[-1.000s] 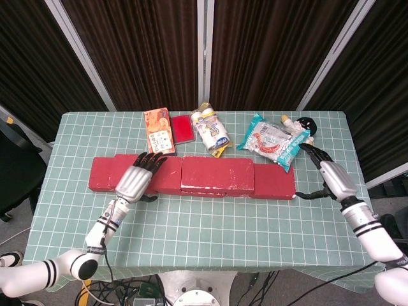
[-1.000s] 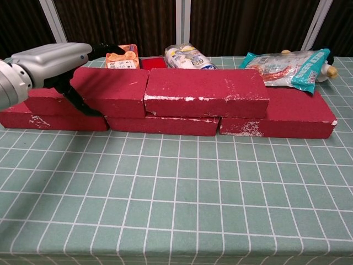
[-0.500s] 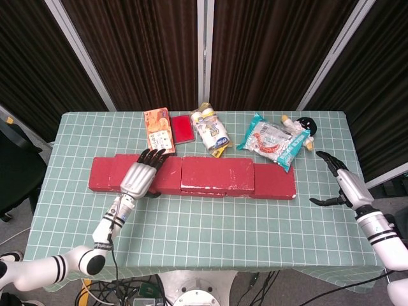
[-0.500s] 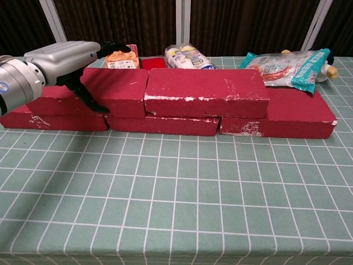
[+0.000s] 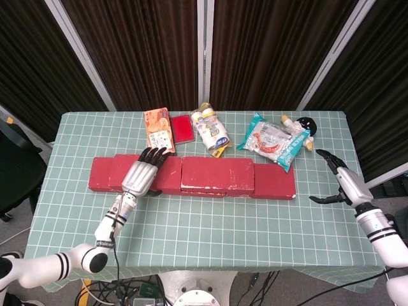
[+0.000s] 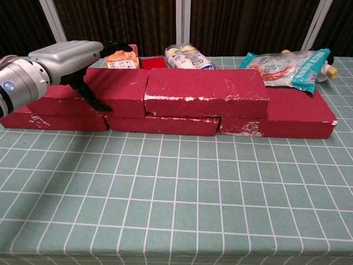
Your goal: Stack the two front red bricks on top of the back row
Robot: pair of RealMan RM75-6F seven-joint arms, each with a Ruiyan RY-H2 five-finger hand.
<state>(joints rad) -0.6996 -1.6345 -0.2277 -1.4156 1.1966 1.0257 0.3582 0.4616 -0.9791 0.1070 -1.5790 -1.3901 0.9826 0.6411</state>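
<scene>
Three red bricks form the back row [image 5: 274,182] across the table, seen low in the chest view as back row [image 6: 281,118]. Two more red bricks lie on top of it: the upper left brick [image 6: 118,88] and the upper right brick [image 6: 204,91], touching end to end. My left hand [image 5: 141,173] hovers open over the upper left brick [image 5: 167,172], fingers stretched over its top and the thumb down its front face; the chest view shows this left hand [image 6: 60,58] too. My right hand [image 5: 344,185] hovers open over the table's right side, apart from the bricks.
Behind the bricks lie an orange snack box [image 5: 159,130], a flat red item [image 5: 183,128], a bag of small bottles [image 5: 212,131] and a teal snack packet [image 5: 273,140]. A black round object [image 5: 306,123] sits at the back right. Green checked cloth [image 5: 210,229] covers the table.
My right hand has drawn back to the right, away from the right end of the brick row. My left hand has moved a little further over the upper left brick. The bricks have not moved.
</scene>
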